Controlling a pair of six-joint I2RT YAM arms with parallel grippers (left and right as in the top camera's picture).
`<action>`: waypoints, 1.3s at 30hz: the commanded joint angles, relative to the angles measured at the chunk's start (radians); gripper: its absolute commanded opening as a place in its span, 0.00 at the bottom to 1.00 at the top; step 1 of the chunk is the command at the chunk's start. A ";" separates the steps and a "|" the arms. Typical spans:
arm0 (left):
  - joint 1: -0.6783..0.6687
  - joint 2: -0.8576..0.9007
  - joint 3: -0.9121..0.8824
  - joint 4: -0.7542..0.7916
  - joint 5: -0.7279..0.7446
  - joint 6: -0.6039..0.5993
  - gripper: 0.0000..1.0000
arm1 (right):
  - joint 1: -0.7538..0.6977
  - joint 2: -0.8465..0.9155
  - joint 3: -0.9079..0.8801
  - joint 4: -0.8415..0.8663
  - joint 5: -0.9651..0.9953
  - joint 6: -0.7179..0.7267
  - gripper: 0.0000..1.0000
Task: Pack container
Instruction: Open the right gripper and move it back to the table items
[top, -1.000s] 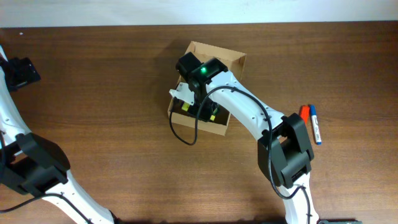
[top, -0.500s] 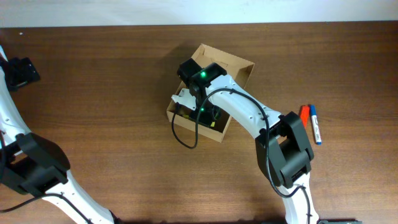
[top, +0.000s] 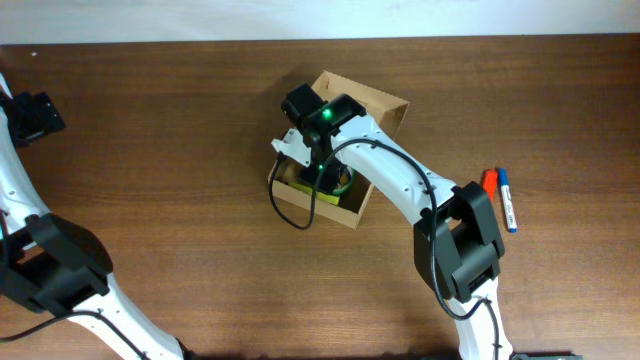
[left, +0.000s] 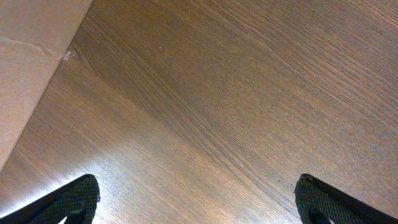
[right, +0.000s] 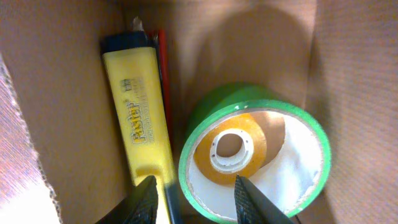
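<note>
Item: container (top: 378, 100), tan cardboard box with its top open, standing askew to the edges of the desk (top: 180, 150), at mid-width and nearer the far edge than the near one. Contents, seen in the right wrist view: one yellow marker (right: 140, 124) with a dark cap and printed lettering, lying along the left inner wall. One thin red item (right: 161, 62) lies close against the marker's right side and is mostly hidden. One green tape roll (right: 249, 96) lies flat on the box floor beside the marker. One smaller amber tape roll (right: 208, 155) with a white core sits inside the green roll's opening. Right hand (right: 198, 199): reached down into the box from above, fingers moderately apart and nothing gripped. The left rim of the green roll lies between them, but contact with it cannot be told. Left hand (left: 196, 202): by the left edge towards the far-left corner, well apart from the box, fingers spread wide over bare wood and holding nothing. A plain tan surface (left: 25, 62) fills the upper left of its view. Outside the box, towards the right edge: one red marker (top: 489, 181) and one blue marker (top: 507, 200), lying just beside each other.
</note>
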 joint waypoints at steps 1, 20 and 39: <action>-0.003 -0.019 -0.008 0.002 0.004 0.012 1.00 | 0.004 0.013 0.035 -0.002 0.015 0.027 0.34; -0.003 -0.019 -0.008 0.002 0.004 0.012 1.00 | -0.048 0.008 0.087 -0.036 0.047 0.087 0.04; 0.002 -0.018 -0.008 0.002 0.004 0.012 1.00 | -0.134 -0.033 0.087 -0.081 0.037 0.140 0.04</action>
